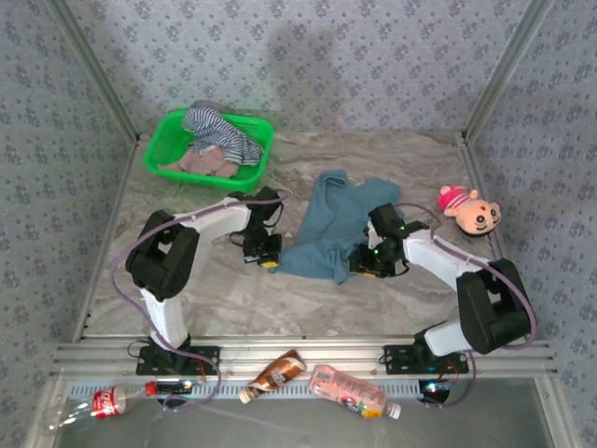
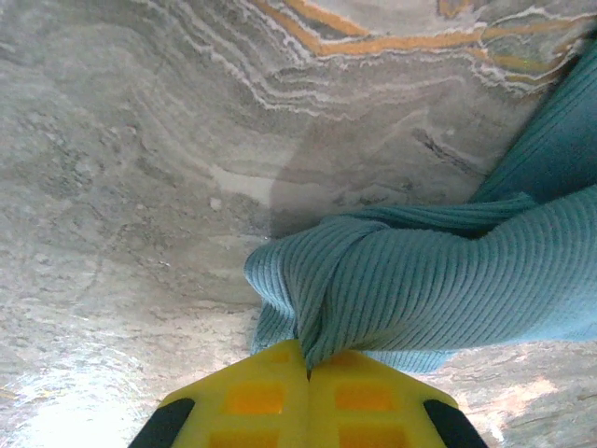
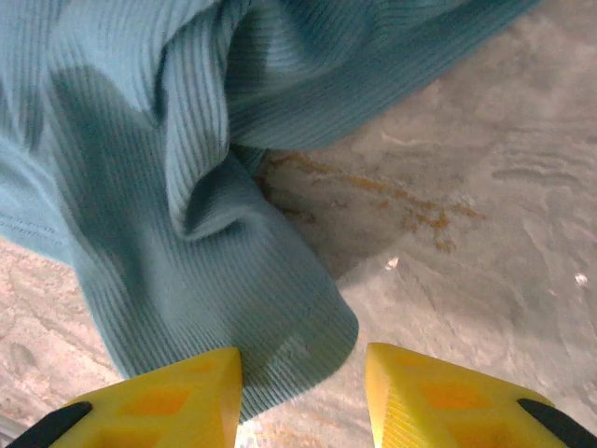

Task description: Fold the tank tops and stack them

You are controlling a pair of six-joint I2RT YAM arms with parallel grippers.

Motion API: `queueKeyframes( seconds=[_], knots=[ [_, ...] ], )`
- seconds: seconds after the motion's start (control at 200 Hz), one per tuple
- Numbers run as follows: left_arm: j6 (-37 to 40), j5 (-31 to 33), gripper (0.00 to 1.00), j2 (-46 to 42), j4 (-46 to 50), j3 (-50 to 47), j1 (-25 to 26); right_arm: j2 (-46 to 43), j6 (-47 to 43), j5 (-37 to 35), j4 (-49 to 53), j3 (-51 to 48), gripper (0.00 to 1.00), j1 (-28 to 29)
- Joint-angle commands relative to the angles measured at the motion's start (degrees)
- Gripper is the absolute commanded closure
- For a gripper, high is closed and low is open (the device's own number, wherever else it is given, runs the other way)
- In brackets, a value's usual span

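The teal-blue tank top (image 1: 334, 222) lies crumpled on the marble table between my two arms. My left gripper (image 1: 268, 258) is at its left lower corner; in the left wrist view its yellow jaws (image 2: 310, 362) are shut on a bunched fold of the teal top (image 2: 438, 280). My right gripper (image 1: 361, 265) is at the top's right lower corner. The right wrist view shows it open (image 3: 303, 383), with a corner of the teal top (image 3: 187, 243) lying on the table between its fingers. The striped tank top (image 1: 220, 127) and the dusty pink tank top (image 1: 207, 161) sit heaped in a green basket (image 1: 164, 138).
The green basket stands at the back left of the table. A pink plush toy (image 1: 469, 210) lies at the right, near the wall. Three bottles (image 1: 347, 390) lie on the ledge below the arm bases. Patterned walls close in the table on three sides.
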State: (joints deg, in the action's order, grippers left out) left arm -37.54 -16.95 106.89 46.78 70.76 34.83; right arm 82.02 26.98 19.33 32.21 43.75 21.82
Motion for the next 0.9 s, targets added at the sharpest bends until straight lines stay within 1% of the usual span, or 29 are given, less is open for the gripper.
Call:
queueKeyframes(
  seconds=[0.0, 0.035, 0.105, 0.2, 0.315, 0.405, 0.515, 0.59, 0.72, 0.894],
  knots=[
    [1.0, -0.5, 1.0, 0.2, 0.9, -0.9, -0.2, 2.3, -0.8, 2.0, -4.8, -0.4, 0.59, -0.5],
    [1.0, -0.8, 1.0, 0.1, 0.6, -1.2, -0.2, 3.0, -0.7, 2.3, -5.9, -0.6, 0.59, -0.6],
    [1.3, -0.6, 1.0, -0.1, 0.7, -1.3, -0.2, 4.1, -0.5, 2.8, -7.4, -0.9, 0.64, -0.6],
    [1.3, 0.1, 1.0, -0.8, 1.2, -0.9, -0.4, 3.9, -1.0, 2.9, -7.6, -0.9, 0.8, -0.8],
    [1.3, 1.6, 1.0, -3.1, 3.2, 0.5, -0.9, 0.9, -3.1, -0.5, -2.4, 0.7, 0.93, -1.3],
    [0.8, 2.3, 1.0, -5.5, 5.6, 3.2, -1.4, -3.4, -6.7, -5.5, 4.4, 3.1, 0.99, -3.2],
    [-1.3, 0.8, 1.0, -8.8, 6.3, 5.5, -2.5, -10.7, -9.5, -10.9, 10.3, 7.1, 1.0, -5.8],
    [-2.4, 0.1, 1.0, -10.8, 6.6, 7.1, -3.5, -15.4, -11.2, -13.6, 12.8, 10.8, 1.0, -8.7],
    [-2.5, 0.9, 1.0, -12.9, 9.0, 13.0, -5.4, -20.5, -13.8, -15.5, 15.6, 19.2, 1.0, -14.2],
    [-2.9, 1.5, 1.0, -14.7, 9.7, 23.2, -6.3, -23.4, -15.6, -15.4, 13.4, 31.7, 1.0, -16.7]
  ],
)
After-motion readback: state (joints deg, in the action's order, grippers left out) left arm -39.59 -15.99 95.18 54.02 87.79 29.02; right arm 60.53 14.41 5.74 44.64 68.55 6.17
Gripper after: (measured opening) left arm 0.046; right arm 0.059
